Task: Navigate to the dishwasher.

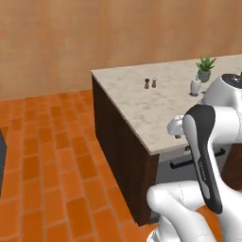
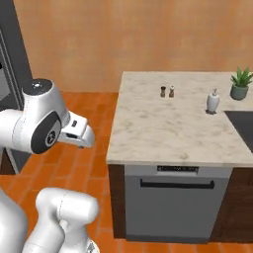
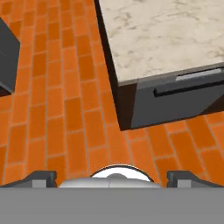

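- i see the dishwasher point(image 2: 171, 202) set under the near edge of the marble counter point(image 2: 163, 133), at the island's near-left corner, its black bar handle point(image 2: 177, 185) running below the dark control strip.
- in the hand view, the dishwasher point(image 3: 179, 98) lies ahead and to the right of the gripper point(image 3: 109, 178), well apart, across orange brick floor point(image 3: 65, 109).
- the two fingertips point(image 3: 41, 178) stand wide apart, holding nothing.
- on the counter's far side: two small shakers point(image 2: 167, 91), a white bottle point(image 2: 213, 101), a potted plant point(image 2: 240, 83) near the right edge.
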Controlling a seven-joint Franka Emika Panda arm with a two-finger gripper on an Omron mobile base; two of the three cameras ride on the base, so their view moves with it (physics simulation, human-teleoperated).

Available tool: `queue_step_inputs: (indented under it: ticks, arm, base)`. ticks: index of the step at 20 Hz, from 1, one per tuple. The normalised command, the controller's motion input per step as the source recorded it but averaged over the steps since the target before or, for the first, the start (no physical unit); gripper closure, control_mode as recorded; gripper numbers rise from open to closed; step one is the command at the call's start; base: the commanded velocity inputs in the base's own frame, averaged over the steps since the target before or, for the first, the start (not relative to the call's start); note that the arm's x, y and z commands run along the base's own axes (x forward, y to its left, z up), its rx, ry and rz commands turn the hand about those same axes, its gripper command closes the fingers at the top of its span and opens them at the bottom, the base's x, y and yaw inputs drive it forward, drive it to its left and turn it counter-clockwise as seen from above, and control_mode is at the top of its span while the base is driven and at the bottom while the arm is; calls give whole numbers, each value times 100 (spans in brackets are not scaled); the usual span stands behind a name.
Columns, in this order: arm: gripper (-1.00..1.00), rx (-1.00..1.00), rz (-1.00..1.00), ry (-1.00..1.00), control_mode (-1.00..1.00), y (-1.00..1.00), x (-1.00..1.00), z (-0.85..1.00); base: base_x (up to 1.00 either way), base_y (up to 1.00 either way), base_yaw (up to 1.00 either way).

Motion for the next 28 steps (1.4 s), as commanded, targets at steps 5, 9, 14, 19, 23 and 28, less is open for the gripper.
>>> queue_step_inputs:
  ticks: [5, 9, 14, 19, 23, 28]
  arm:
    - [-100, 0, 0, 0, 100, 0, 0, 0]
    - [-100, 0, 0, 0, 100, 0, 0, 0]
    - [-100, 0, 0, 0, 100, 0, 0, 0]
    - [-100, 0, 0, 0, 100, 0, 0, 0]
    - [-100, 0, 0, 0, 100, 0, 0, 0]
    - [-100, 0, 0, 0, 100, 0, 0, 0]
  base:
    - [-9, -100, 41]
    - [7, -100, 51]
    - [36, -99, 18]
    - [43, -62, -15]
    - [33, 20, -20]
    - [40, 33, -20]
